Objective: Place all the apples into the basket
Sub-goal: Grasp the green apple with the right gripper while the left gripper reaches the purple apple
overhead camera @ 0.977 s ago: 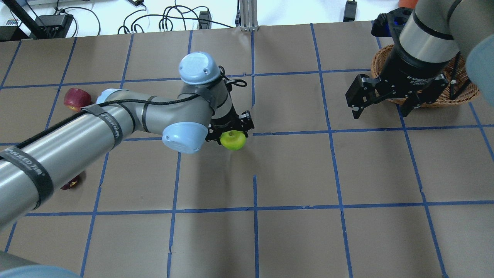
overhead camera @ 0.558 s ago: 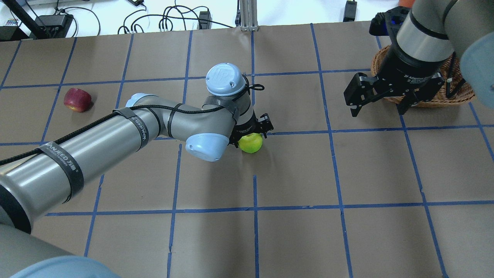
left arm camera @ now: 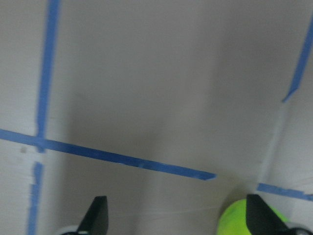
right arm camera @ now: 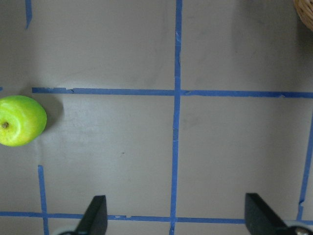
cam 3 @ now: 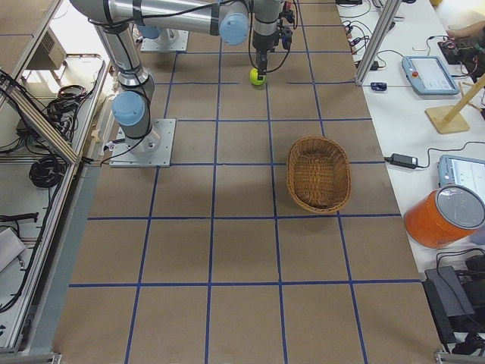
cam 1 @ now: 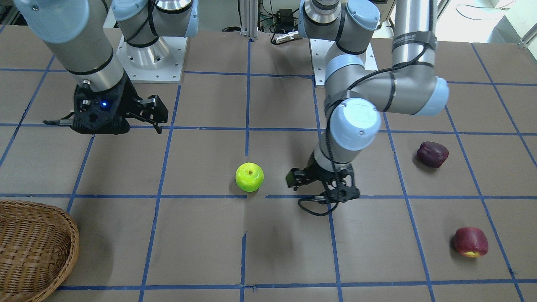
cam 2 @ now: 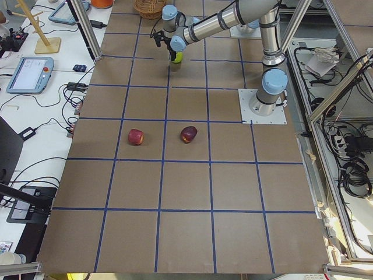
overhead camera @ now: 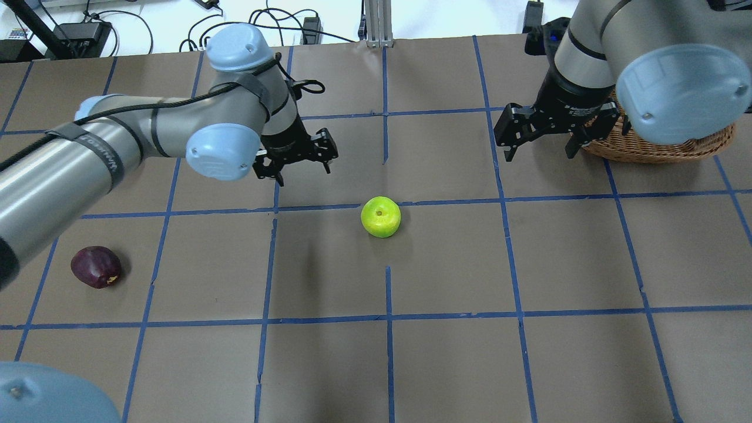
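The bright lime-green apple [overhead camera: 380, 217] sits stem-up at the centre of the overhead view, on the brown-papered table [overhead camera: 458, 264] with its blue tape grid, and neither arm touches it. The left gripper [overhead camera: 304, 170], up and to the left of it, hangs with its jaws spread and nothing between them. The right gripper [overhead camera: 539, 150], in the upper right, is likewise wide apart and empty, just beside the oval tan wicker basket [overhead camera: 646, 154]. The dark maroon apple [overhead camera: 96, 267] lies near the left edge, and the red apple with a yellowish patch [cam 1: 470, 242] is in the lower right of the front-facing view. The step in hand looks like the right arm's pickup. It should slide toward frame centre until the apple, now at the left edge of its wrist view, sits midway between the fingers. Then it should descend to straddle the widest girth, close gently so the round fruit cannot roll, and lift straight up.
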You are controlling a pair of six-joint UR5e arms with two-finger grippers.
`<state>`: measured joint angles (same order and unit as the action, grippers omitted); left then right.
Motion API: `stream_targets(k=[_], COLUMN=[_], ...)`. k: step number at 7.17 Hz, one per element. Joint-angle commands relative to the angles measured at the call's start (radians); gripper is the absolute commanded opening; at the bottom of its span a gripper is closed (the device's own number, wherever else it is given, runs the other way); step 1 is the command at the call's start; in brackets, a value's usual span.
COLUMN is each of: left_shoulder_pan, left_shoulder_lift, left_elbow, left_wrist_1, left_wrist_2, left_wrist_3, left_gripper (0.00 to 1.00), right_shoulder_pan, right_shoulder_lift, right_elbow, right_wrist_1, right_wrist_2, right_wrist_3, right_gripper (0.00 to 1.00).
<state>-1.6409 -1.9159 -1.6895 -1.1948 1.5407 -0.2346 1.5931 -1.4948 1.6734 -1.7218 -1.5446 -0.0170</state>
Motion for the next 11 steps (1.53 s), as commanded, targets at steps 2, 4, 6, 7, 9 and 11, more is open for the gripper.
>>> stream_targets(k=[2,4,6,7,9,11], left_shoulder_pan=[0.258,0.417,0.583,0.645,0.694,0.737], left_shoulder_lift=[0.132,0.194,0.212,0.206,0.175,0.147], left_elbow=[-0.045,-0.105,-0.139,-0.159,-0.238,-0.362], left_wrist_1=[-0.183,-0.163,-0.157,-0.102,0.051,0.227], left_wrist_2=[0.137,0.137,0.136,0.137,0.139,0.137], left_wrist_3=[0.456,0.499,0.423,0.422,0.387,0.388], left_gripper=[1.0,1.0,1.0,1.0,1.0,1.0], right_shoulder_pan=[0.184,0.295,0.365,0.384,0.39,0.39], right_shoulder_lift=[0.14,0.22,0.284,0.3,0.341,0.384], right_elbow=[-0.001,-0.007,-0.009,-0.011,-0.011,-0.009], right_wrist_1=[-0.12,-0.186,-0.24,-0.245,-0.266,-0.323], right_wrist_2=[0.0,0.0,0.001,0.009,0.066,0.066], right_wrist_3=[0.26,0.382,0.452,0.454,0.437,0.439], right_gripper=[1.0,1.0,1.0,1.0,1.0,1.0])
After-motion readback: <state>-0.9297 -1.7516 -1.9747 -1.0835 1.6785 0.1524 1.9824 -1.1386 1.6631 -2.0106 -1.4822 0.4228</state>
